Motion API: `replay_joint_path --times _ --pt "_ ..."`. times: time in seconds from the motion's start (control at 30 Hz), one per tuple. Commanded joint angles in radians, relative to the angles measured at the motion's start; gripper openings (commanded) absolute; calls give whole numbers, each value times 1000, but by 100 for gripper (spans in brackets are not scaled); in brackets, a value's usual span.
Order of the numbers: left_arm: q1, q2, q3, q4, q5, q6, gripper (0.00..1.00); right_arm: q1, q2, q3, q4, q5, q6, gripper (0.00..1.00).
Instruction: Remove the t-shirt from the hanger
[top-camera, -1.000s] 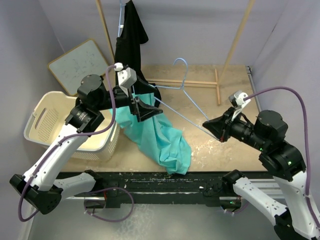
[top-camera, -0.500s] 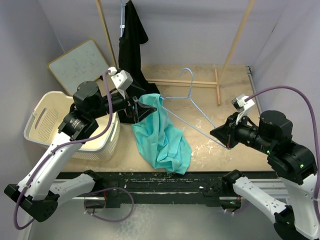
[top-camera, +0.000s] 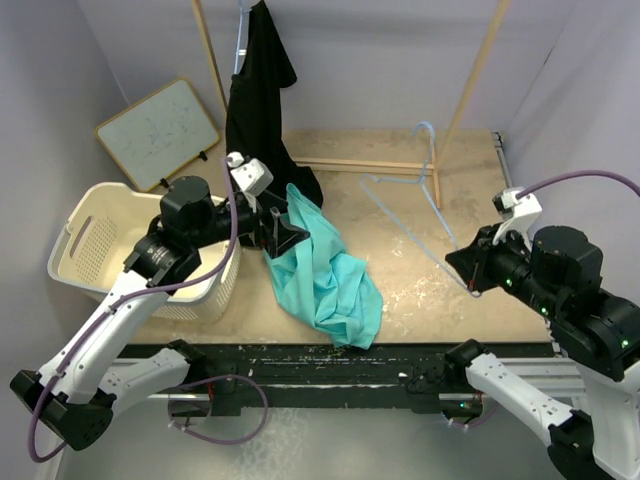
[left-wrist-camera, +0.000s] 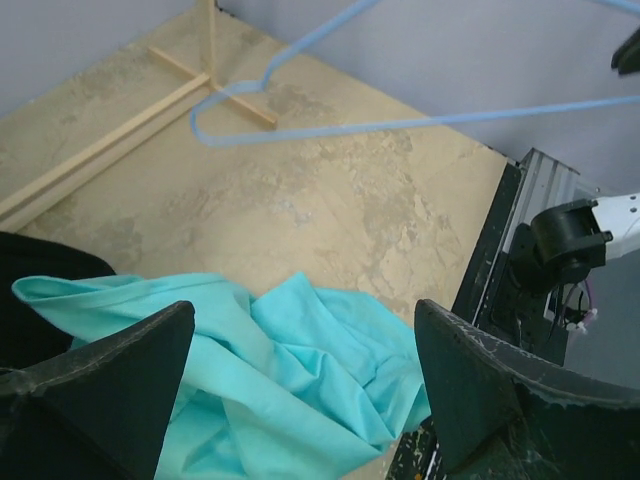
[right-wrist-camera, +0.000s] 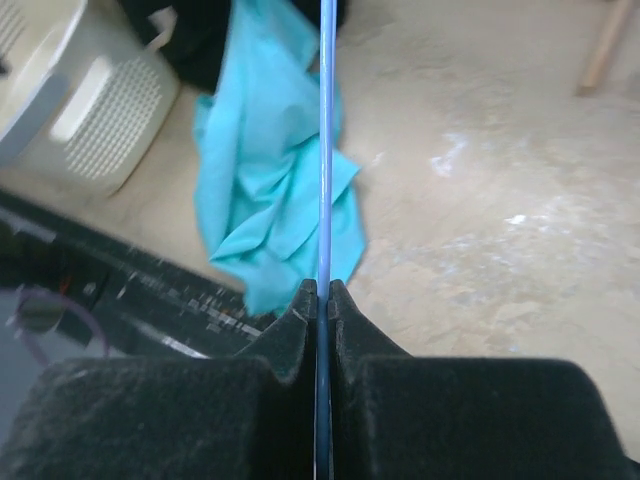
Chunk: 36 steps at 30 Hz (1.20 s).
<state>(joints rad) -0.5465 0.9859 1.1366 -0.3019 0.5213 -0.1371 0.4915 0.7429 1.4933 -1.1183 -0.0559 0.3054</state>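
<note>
On the table (top-camera: 440, 312), left of centre, the shirt (top-camera: 330, 285) lies in a crumpled heap, clear of the hanger (right-wrist-camera: 324, 150); by that, the task looks all but done. The left gripper (left-wrist-camera: 300, 310) hangs over the shirt's upper end with its jaws wide apart, gripping nothing; whether cloth rests against a finger I cannot tell. The right gripper (right-wrist-camera: 322, 290) has its jaws clamped on the hanger's wire near one corner; the rest of the hanger juts out in the air over the right half of the table.

The main risk, as I judge it, is the hanger; pinched on thin wire at one end, it may turn in the jaws or swing on a quick move. Its hook stands near the wooden post (top-camera: 471, 95); a sweep to the right or rear could catch it there. The shirt's lower folds lie near the front edge; a nudge from either arm might tip them over. The black garment (top-camera: 258, 90) hangs just behind the left gripper; it could snag on a retreat rearward.

Open room: bare table between shirt and hanger; the basket (top-camera: 95, 240) bounds the left; walls close in on both sides.
</note>
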Motion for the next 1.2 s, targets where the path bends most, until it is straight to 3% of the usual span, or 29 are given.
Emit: replay_joint_path --times 0.0,0.2,0.43,0.6,0.8,1.17 --pt "-3 -29 -54 23 -12 -3 93 -2 45 13 112 339 60 0" --pt "-3 -33 -102 -6 -21 8 91 -2 134 -1 407 632 33 0" --pt "-3 -83 -158 1 -29 -2 90 -4 312 110 702 712 -84 0" --pt "-3 -94 -167 6 -1 -13 90 -103 484 249 769 590 -136 0" --pt "-3 -111 -179 10 16 -20 90 -242 570 327 814 400 -132 0" --pt "-3 -108 -180 14 42 -30 90 -296 643 369 850 251 -111 0"
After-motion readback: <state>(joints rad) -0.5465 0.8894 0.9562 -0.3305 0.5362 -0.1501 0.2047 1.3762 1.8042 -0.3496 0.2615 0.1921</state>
